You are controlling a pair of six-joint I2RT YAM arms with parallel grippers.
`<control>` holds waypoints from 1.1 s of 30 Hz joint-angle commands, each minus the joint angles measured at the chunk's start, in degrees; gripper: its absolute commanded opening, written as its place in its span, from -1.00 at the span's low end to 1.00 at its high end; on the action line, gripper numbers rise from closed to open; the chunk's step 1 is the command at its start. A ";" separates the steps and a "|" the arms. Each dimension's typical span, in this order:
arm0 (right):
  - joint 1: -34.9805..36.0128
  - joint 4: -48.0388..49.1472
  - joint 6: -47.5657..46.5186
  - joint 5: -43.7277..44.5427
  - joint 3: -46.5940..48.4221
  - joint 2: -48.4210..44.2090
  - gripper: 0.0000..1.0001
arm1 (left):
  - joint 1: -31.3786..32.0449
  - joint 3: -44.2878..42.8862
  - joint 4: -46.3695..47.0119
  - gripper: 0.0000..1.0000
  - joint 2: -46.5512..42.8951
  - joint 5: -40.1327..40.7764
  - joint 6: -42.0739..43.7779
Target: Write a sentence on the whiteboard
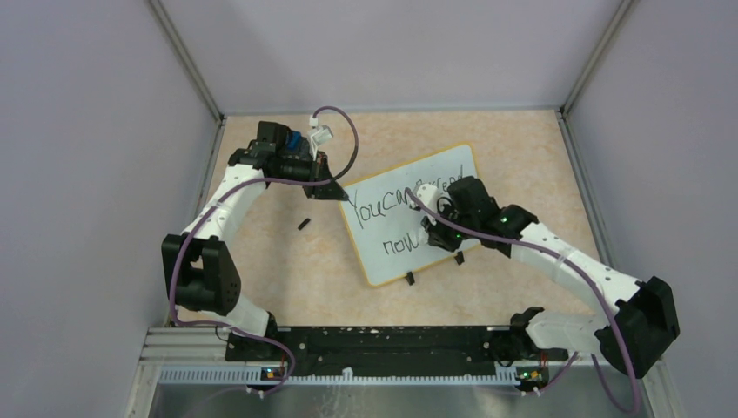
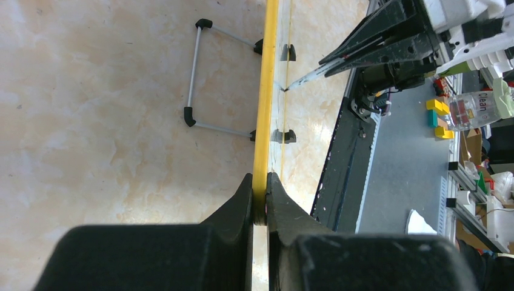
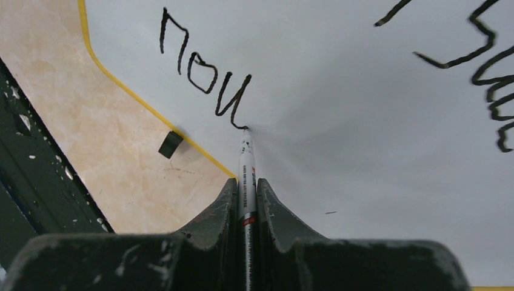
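Note:
The whiteboard (image 1: 383, 252), white with a thin yellow rim, lies tilted on the table. The sentence (image 1: 379, 205) on it reads "You can succeed" with a short second line starting "now" (image 3: 203, 79). My left gripper (image 1: 335, 193) is shut on the board's yellow rim (image 2: 262, 121) at its far left corner. My right gripper (image 1: 432, 233) is shut on a white marker (image 3: 245, 176), whose tip touches the board at the end of the last stroke of "now". My right arm hides part of "succeed" in the top view.
A small black marker cap (image 1: 304, 224) lies on the table left of the board. Black clip feet (image 1: 409, 279) stick out at the board's near edge, one also in the right wrist view (image 3: 170, 144). The black base rail (image 1: 374, 341) runs along the near edge.

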State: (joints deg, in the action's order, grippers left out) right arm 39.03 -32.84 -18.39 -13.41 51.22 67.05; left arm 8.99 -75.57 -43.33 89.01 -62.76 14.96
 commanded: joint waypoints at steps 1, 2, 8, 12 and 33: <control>-2.40 3.00 -0.61 3.13 5.50 -0.05 -1.00 | 1.03 1.69 -1.16 -1.00 -0.02 2.33 3.76; -2.46 3.05 -0.41 3.13 6.01 0.09 -1.00 | 1.03 1.74 -1.14 -1.00 0.08 2.35 3.76; -2.58 2.82 0.20 2.02 7.09 0.42 -1.00 | 1.03 1.71 -1.03 -1.00 0.03 2.24 3.65; -2.57 0.87 -1.01 -0.50 7.01 -0.74 -1.00 | 1.03 1.74 -1.05 -1.00 -0.07 2.31 3.62; -2.46 -1.97 -5.06 0.40 2.17 -2.02 -1.00 | 1.29 1.58 -0.70 -1.00 0.47 2.31 3.45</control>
State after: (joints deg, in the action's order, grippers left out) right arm 36.95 -38.02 -23.59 -14.37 53.52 63.77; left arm 8.99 -75.53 -43.31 89.01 -63.05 15.11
